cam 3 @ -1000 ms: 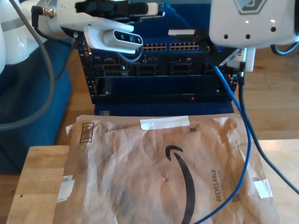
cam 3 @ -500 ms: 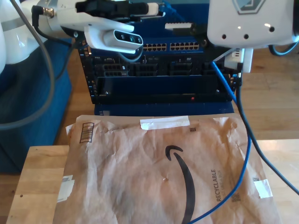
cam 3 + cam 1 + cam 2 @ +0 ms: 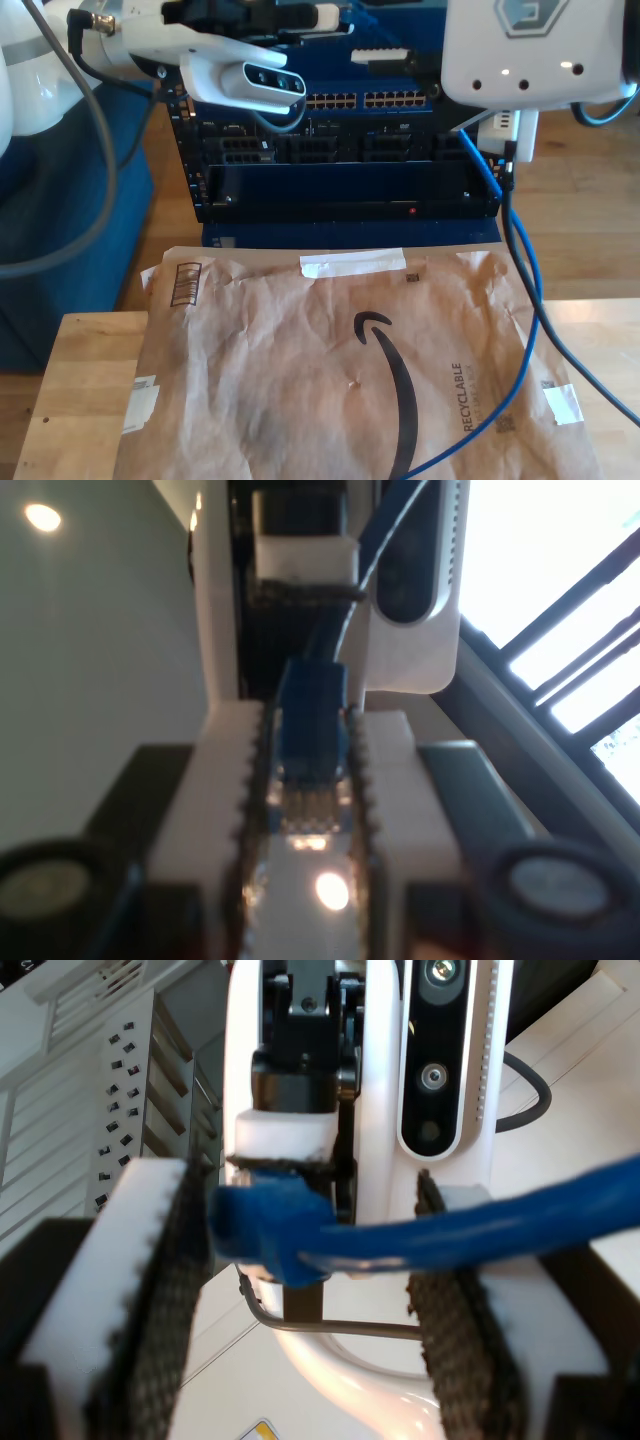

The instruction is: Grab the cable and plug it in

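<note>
The bright-blue cable [image 3: 312,715] has its plug end clamped between the white pads of my first gripper [image 3: 310,725], which is shut on it. From there the cable [image 3: 480,1225] runs across the wide gap of my second gripper [image 3: 305,1185], which is open, with the plug lying by one pad. In the exterior view my first gripper [image 3: 335,18] reaches in from the exterior view's left at the top. My second gripper [image 3: 395,58] faces it from the exterior view's right. The cable [image 3: 527,300] hangs down below that arm to the picture's lower edge.
A dark rack of network gear [image 3: 340,170], with rows of ports [image 3: 365,100], stands behind the grippers. A crumpled brown paper mailer [image 3: 300,370] covers the wooden table [image 3: 85,400]. Thick grey and black robot cables [image 3: 560,350] hang at both sides of the exterior view.
The arm at the exterior view's right has hardly moved. The hanging blue cable has shifted slightly. The other arm has stayed put.
</note>
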Robot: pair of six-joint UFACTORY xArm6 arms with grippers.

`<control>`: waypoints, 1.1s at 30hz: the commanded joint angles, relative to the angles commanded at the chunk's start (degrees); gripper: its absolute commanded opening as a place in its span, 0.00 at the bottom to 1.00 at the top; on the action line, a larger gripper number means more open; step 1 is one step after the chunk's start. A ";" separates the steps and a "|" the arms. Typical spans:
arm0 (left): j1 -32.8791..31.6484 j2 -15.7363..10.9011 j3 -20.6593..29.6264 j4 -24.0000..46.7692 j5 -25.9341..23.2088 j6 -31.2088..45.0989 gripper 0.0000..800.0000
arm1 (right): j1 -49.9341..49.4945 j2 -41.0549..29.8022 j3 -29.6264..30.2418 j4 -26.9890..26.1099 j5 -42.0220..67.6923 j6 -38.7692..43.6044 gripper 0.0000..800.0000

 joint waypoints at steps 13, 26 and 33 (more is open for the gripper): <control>0.00 0.09 0.18 0.26 0.35 -1.85 0.03 | 0.00 0.00 0.00 0.09 0.09 -0.09 0.37; 0.00 0.09 0.26 0.26 0.44 -2.64 0.03 | 0.09 0.00 0.00 0.09 0.00 0.00 0.33; -0.18 0.18 0.26 0.35 0.35 -2.64 0.03 | 0.09 0.00 0.26 0.70 0.00 -0.09 0.28</control>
